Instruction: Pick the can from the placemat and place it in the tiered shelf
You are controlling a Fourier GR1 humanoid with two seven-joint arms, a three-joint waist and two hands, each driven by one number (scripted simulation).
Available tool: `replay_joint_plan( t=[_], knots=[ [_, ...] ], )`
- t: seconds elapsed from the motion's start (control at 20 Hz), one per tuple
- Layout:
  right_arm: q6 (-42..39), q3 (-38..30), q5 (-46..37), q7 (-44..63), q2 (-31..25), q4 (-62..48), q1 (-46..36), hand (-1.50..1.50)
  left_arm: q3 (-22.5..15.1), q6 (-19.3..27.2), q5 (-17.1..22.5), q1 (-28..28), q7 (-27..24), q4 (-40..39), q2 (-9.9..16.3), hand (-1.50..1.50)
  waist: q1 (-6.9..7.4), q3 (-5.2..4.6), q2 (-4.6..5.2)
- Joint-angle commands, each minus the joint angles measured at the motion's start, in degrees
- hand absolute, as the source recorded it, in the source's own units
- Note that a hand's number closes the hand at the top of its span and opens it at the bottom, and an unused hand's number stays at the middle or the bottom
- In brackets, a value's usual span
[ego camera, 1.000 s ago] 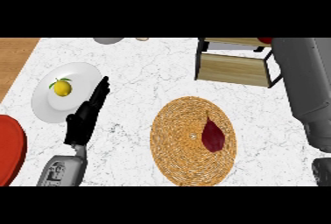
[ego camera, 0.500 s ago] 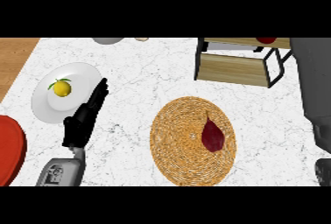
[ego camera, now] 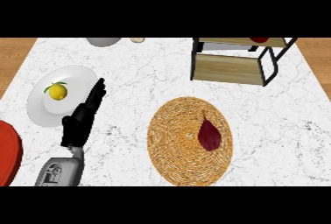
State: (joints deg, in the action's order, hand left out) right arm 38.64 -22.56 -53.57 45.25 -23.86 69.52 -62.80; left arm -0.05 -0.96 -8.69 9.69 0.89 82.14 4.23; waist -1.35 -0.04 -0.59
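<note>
Lots cut off at the edges here

The tiered shelf [ego camera: 238,59] runs off the top edge, and only a sliver of something red [ego camera: 259,39] shows on its upper tier, too little to say what it is. A grey bowl-like thing [ego camera: 103,41] and a small pale object [ego camera: 137,40] are clipped at the top too. A red shape [ego camera: 8,153] is cut by the left edge. The left forearm [ego camera: 59,171] is cropped at the bottom, and the right hand doesn't show at all.
</note>
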Motion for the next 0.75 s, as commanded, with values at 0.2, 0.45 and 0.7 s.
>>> replay_joint_plan(
  t=[0.2, 0.45, 0.7],
  knots=[
    [-20.5, -5.2, 6.1, 12.9, -6.3, 20.5, 14.2, -1.5, 2.1, -0.2, 0.6, -1.2, 0.2, 0.1, 1.7, 0.0, -2.49, 0.04, -0.69],
    [-30.1, -11.1, 14.3, 14.1, -9.8, 35.4, 27.8, -1.5, 0.6, -1.0, 0.7, -1.6, 1.8, 2.9, 1.3, 0.0, -1.56, 0.07, -0.32],
    [-39.4, -23.3, 29.4, 12.8, -12.1, 45.5, 39.0, -1.5, -0.1, -0.9, 0.7, -6.1, -0.8, 4.1, 0.5, 0.0, -1.58, 0.11, -0.31]
  ],
)
